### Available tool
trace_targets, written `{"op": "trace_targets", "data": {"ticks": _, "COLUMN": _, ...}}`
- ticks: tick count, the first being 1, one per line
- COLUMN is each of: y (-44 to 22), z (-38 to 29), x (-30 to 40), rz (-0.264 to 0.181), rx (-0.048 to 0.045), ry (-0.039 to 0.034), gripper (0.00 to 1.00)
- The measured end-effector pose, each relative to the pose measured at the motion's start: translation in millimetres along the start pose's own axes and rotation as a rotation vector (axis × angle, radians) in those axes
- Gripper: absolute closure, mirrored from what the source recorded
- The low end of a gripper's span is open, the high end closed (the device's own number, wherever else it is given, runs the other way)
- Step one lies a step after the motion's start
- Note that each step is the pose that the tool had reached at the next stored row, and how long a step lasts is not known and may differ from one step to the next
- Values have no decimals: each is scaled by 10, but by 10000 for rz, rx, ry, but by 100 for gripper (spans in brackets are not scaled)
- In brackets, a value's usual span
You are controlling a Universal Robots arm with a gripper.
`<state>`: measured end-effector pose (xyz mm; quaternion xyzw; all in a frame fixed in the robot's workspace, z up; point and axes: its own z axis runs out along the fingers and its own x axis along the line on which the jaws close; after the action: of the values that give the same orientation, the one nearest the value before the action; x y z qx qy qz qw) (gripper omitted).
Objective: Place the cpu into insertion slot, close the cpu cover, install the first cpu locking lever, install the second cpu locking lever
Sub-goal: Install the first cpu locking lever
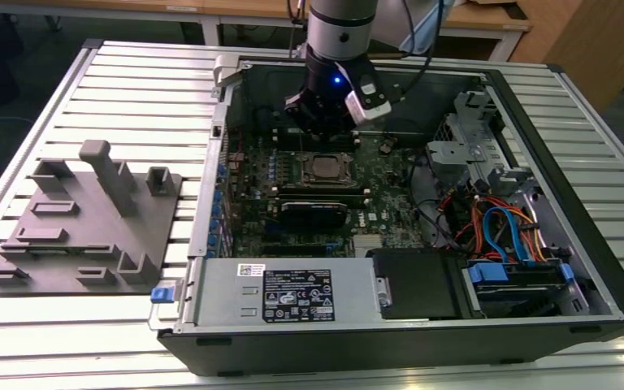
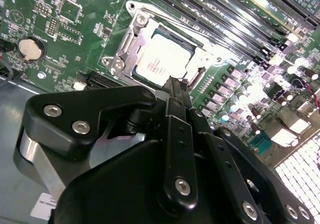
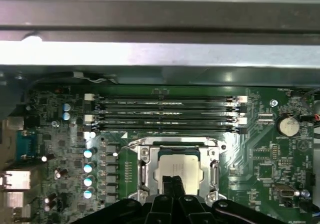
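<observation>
— Slatted table (image 1: 95,81), open computer case (image 1: 604,268): what do you have?
— One cpu (image 2: 162,61), framed by one cpu cover (image 2: 122,48). Your gripper (image 2: 175,86) has its fingers pressed together, tip at the cover's edge.
— Surroundings?
— Four memory slots (image 3: 165,115) just beside. One coin cell (image 3: 288,126) in both wrist views; one grey fixture tray (image 1: 84,244) in the exterior view.

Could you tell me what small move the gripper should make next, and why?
Probably ease down onto a locking lever: the cpu already sits in the insertion slot with the cpu cover lying over it, and the gripper hovers at the cover's edge.
</observation>
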<state>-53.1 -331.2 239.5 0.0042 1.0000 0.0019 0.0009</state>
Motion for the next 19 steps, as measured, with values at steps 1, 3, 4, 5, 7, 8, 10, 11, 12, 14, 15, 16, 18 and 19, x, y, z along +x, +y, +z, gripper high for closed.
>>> {"op": "trace_targets", "data": {"ticks": 1, "y": 1, "z": 0, "x": 20, "rz": 0, "rx": 1, "ry": 1, "gripper": 90}}
{"op": "trace_targets", "data": {"ticks": 3, "y": 1, "z": 1, "x": 64, "rz": 22, "rx": 0, "ry": 0, "gripper": 90}}
{"op": "trace_targets", "data": {"ticks": 4, "y": 2, "z": 1, "x": 84, "rz": 36, "rx": 0, "ry": 1, "gripper": 90}}
{"op": "trace_targets", "data": {"ticks": 5, "y": 2, "z": 2, "x": 97, "rz": 46, "rx": -1, "ry": 0, "gripper": 90}}
{"op": "trace_targets", "data": {"ticks": 7, "y": 2, "z": 2, "x": 108, "rz": 58, "rx": 0, "ry": 0, "gripper": 90}}
{"op": "trace_targets", "data": {"ticks": 8, "y": 2, "z": 2, "x": 108, "rz": 57, "rx": 0, "ry": 1, "gripper": 90}}
{"op": "trace_targets", "data": {"ticks": 10, "y": 2, "z": 2, "x": 109, "rz": 57, "rx": 0, "ry": 0, "gripper": 90}}
{"op": "trace_targets", "data": {"ticks": 11, "y": 2, "z": 2, "x": 109, "rz": 57, "rx": 0, "ry": 0, "gripper": 90}}
{"op": "trace_targets", "data": {"ticks": 12, "y": 2, "z": 2, "x": 109, "rz": 57, "rx": 0, "ry": 0, "gripper": 90}}
{"op": "trace_targets", "data": {"ticks": 14, "y": 2, "z": 1, "x": 109, "rz": 58, "rx": 0, "ry": 0, "gripper": 90}}
{"op": "trace_targets", "data": {"ticks": 15, "y": 2, "z": 2, "x": 109, "rz": 58, "rx": 0, "ry": 0, "gripper": 90}}
{"op": "trace_targets", "data": {"ticks": 16, "y": 2, "z": 1, "x": 109, "rz": 58, "rx": 0, "ry": 0, "gripper": 90}}
{"op": "trace_targets", "data": {"ticks": 18, "y": 2, "z": 2, "x": 109, "rz": 58, "rx": 0, "ry": 0, "gripper": 90}}
{"op": "trace_targets", "data": {"ticks": 19, "y": 2, "z": 2, "x": 109, "rz": 58, "rx": 0, "ry": 0, "gripper": 90}}
